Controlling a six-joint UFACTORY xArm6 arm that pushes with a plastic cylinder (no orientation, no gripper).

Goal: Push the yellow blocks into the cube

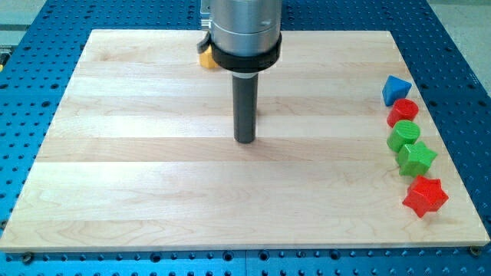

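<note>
My tip [245, 140] rests on the wooden board [153, 192] near its middle, close to a yellow block almost wholly hidden behind my rod. Another yellow block [205, 58] shows only as a small piece at the view's top, mostly hidden behind the arm's grey body; its shape cannot be made out. At the view's right edge a column of blocks runs downward: a blue block [396, 89], a red round block [403, 112], a green round block [403, 136], a green star-like block [416, 159] and a red star block [425, 196]. I cannot tell which block is a cube.
The board lies on a blue perforated table [38, 77]. The arm's grey and black body [245, 34] hangs over the board's top middle and hides what lies behind it.
</note>
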